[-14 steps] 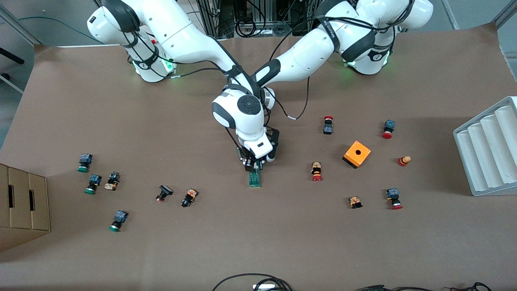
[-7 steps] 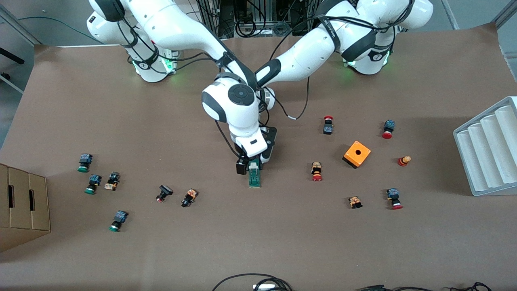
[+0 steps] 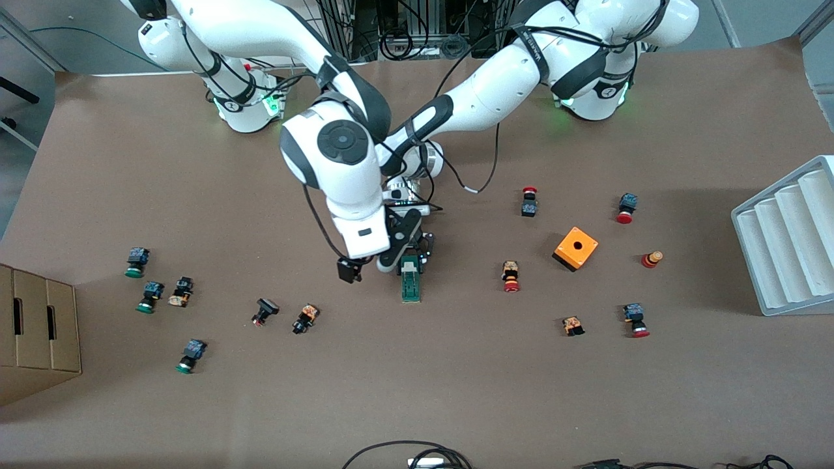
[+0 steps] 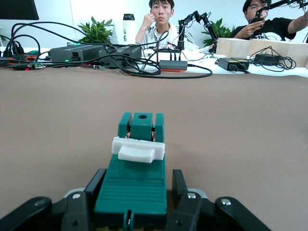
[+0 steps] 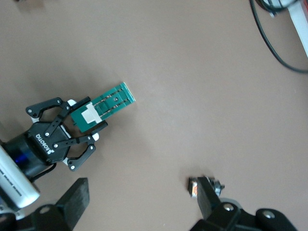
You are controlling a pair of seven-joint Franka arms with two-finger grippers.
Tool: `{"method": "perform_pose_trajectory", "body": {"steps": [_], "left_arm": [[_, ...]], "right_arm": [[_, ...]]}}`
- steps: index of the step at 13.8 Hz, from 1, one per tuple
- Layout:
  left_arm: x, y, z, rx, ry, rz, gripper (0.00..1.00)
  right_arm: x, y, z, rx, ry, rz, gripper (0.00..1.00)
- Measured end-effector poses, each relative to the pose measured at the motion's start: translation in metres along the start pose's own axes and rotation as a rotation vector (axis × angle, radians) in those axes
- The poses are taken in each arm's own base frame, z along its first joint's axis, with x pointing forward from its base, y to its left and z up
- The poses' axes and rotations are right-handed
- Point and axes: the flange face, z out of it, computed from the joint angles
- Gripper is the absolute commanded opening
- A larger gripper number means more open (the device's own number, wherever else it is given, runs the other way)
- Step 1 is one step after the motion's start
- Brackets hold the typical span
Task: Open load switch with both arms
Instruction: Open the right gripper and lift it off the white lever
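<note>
The load switch [image 3: 410, 284] is a narrow green block lying mid-table, with its white sliding piece [image 4: 138, 149] near the end that is gripped. My left gripper [image 3: 415, 253] reaches in low and is shut on that end; its fingers [image 4: 179, 185] flank the green body [image 4: 132, 180]. The right wrist view shows the same hold from above, with the left gripper [image 5: 90, 115] on the load switch [image 5: 109, 104]. My right gripper [image 3: 369, 264] hangs open above the table beside the switch, toward the right arm's end, with nothing between its fingers [image 5: 72, 202].
Small push buttons lie scattered toward both ends of the table, the closest [image 3: 305, 318] near the right gripper. An orange box with a hole [image 3: 576, 247] and a white ribbed tray [image 3: 788, 241] stand toward the left arm's end. A cardboard box [image 3: 39, 332] stands at the right arm's end.
My right gripper has opened wide, lifted off the load switch and swung toward the right arm's end. The left gripper and the switch have stayed in place.
</note>
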Motion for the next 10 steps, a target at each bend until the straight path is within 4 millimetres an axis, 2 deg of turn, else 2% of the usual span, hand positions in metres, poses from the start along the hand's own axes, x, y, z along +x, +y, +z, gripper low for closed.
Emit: {"method": "perform_pose_trajectory", "body": {"steps": [2,3,4,7,10], "left_arm": [[0.000,0.000,0.000,0.000,0.000,0.000,0.66],[0.000,0.000,0.000,0.000,-0.001,-0.001,0.78],[0.001,0.001,0.000,-0.001,-0.002,-0.002,1.00],[0.002,0.004,0.001,-0.014,-0.016,-0.007,1.00],[0.002,0.006,-0.001,-0.018,-0.026,-0.004,1.00]], "right_arm": [[-0.012,0.024,-0.011,0.012,0.005,0.114,1.00],[-0.020,0.041,-0.017,0.011,0.007,0.187,1.00],[-0.033,0.062,-0.023,0.012,-0.002,0.255,1.00],[-0.087,0.128,-0.036,0.057,-0.056,0.448,1.00],[-0.134,0.174,-0.046,0.079,-0.100,0.576,1.00]]}}
